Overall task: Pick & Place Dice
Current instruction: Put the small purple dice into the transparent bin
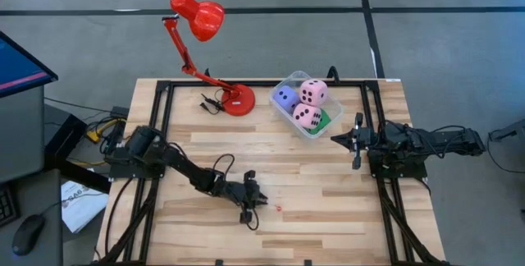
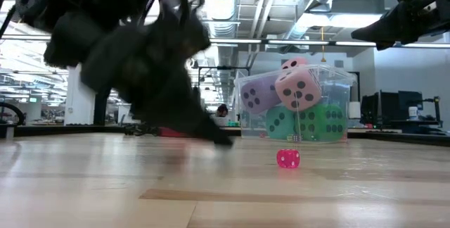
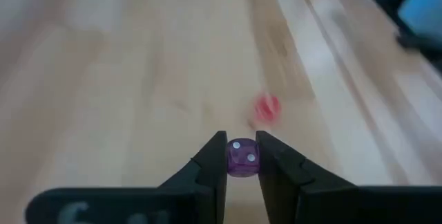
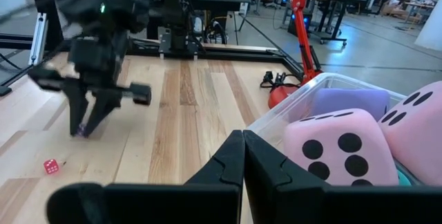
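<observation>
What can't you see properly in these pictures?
- The green dice: high view, mostly hidden under the pink dice in the tub.
- The tiny red die: left wrist view, blurred, so its dots can't be counted.
- The left gripper: low view, a dark blur; the purple die it pinches can't be made out there.

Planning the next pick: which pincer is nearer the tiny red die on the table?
Left. The left pincer, shut on a purple die, sits just beside the red die. The right pincer is farther away, by the tub.
</observation>
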Controlling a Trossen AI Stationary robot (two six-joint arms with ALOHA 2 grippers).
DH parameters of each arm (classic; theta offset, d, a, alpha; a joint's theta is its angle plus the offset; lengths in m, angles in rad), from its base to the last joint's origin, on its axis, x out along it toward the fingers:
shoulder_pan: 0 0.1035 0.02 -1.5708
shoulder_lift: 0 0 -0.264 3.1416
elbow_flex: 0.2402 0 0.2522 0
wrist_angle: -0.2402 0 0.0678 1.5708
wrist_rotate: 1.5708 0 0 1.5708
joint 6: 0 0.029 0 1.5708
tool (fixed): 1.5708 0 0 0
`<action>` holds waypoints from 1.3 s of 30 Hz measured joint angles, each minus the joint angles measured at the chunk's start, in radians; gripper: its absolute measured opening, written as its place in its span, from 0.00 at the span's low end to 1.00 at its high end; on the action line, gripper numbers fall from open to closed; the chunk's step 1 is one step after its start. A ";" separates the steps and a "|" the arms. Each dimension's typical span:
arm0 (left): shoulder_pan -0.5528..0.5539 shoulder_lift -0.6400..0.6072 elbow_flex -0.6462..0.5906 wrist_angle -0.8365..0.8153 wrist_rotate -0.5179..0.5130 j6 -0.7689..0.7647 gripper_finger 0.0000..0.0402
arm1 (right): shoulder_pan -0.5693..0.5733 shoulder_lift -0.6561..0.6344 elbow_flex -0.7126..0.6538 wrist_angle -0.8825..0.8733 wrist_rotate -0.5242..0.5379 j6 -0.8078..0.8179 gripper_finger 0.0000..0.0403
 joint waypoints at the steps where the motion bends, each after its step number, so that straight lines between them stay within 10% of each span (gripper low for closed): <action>1: 0.010 -0.026 0.000 -0.012 -0.002 0.001 0.14 | 0.000 0.000 0.000 0.000 0.000 0.000 0.00; 17: 0.292 -0.290 0.003 0.021 -0.076 0.295 0.14 | 0.000 0.000 0.000 0.014 0.000 0.000 0.00; 39: 0.514 -0.061 0.256 0.192 -0.076 0.367 0.13 | 0.000 0.000 0.000 0.022 0.000 -0.001 0.00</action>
